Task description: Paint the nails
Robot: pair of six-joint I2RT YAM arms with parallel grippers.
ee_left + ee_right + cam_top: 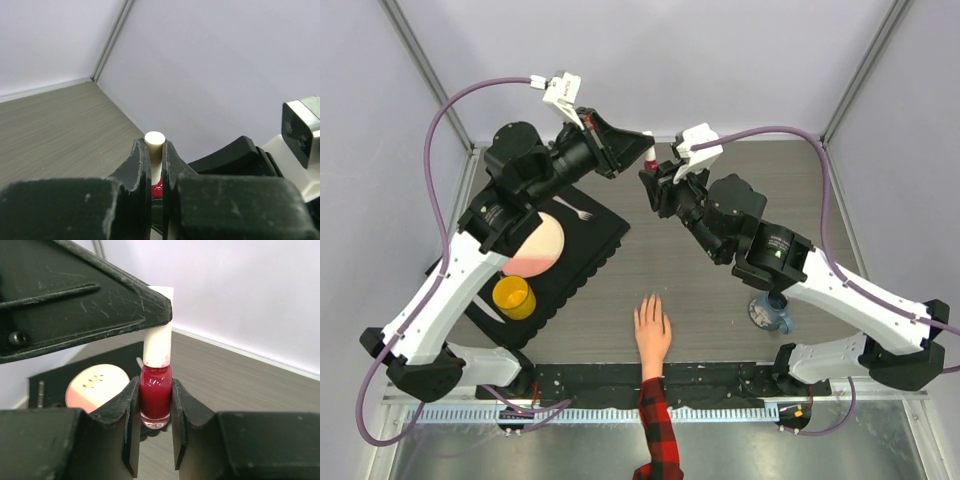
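A small red polish bottle (155, 397) with a white cap (158, 342) is held up at the back middle of the table (740, 290). My right gripper (155, 405) is shut on the bottle's glass body. My left gripper (156, 157) is shut on the white cap (154, 140) from the other side; both meet at the bottle in the top view (649, 160). A pale hand (652, 330) with a red-and-black plaid sleeve (658, 430) lies palm down at the front middle, far from both grippers. Its nails (646, 301) are too small to judge their colour.
A black tray (595, 245) at the left holds a pink-and-cream plate (542, 248), a yellow cup (514, 297) and a white fork (574, 209). A blue-grey cup (770, 314) stands under the right arm at the front right.
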